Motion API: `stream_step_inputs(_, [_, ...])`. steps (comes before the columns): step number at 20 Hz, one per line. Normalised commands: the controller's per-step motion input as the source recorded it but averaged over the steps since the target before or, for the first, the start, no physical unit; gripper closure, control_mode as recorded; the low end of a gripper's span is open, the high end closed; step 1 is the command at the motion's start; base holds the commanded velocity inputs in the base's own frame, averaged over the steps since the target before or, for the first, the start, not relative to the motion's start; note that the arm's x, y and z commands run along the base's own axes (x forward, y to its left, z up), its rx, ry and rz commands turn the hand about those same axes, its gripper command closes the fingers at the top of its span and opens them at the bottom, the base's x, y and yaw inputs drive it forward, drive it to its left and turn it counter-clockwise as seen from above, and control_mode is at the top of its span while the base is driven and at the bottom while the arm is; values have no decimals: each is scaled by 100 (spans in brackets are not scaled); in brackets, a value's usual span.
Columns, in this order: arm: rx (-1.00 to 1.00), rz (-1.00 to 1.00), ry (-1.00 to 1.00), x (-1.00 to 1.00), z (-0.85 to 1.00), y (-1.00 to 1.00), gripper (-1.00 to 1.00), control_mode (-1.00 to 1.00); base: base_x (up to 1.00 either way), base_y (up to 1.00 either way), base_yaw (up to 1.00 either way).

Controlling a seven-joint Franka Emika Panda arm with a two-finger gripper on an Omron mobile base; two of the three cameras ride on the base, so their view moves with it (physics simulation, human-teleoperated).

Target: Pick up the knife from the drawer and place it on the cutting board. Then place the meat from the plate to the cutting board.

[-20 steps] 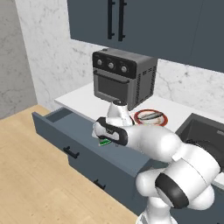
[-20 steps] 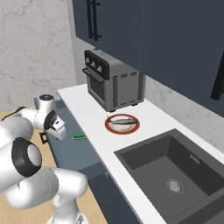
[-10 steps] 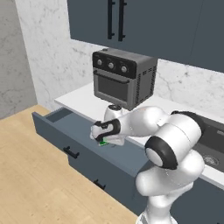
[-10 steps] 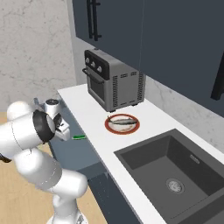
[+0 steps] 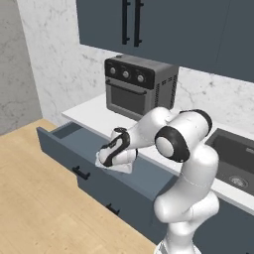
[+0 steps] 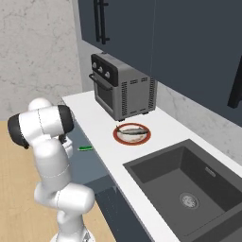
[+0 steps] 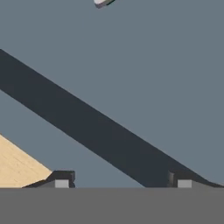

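The drawer (image 5: 74,144) is standing pulled out at the left centre of the left base view, its black bar handle facing the wooden floor (image 5: 34,198). The gripper (image 7: 120,180) is being held low over the drawer's inside, near the middle of that view, and in the hand view its two dark tips are sitting wide apart at the bottom edge, spread with nothing between them. The knife (image 6: 85,148) is lying in the drawer just beside the tabletop (image 6: 104,137) edge, left of centre in the right base view; in the hand view only a sliver of it is peeking in at the top edge. The meat (image 6: 133,132) is resting on the plate (image 6: 118,137) at the centre of the right base view, in front of the toaster oven (image 6: 120,87). The sink (image 6: 189,184) is taking up the lower right.
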Motion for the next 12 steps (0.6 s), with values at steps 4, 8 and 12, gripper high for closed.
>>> stream_step_inputs(4, [0,0,26,-63,-29,72,-100,-100,0,0,0])
stream_step_inputs(8, [0,0,27,-94,-24,97,-100,-100,0,0,0])
stream_step_inputs(12, [0,0,24,-100,-32,100,-100,-100,0,0,0])
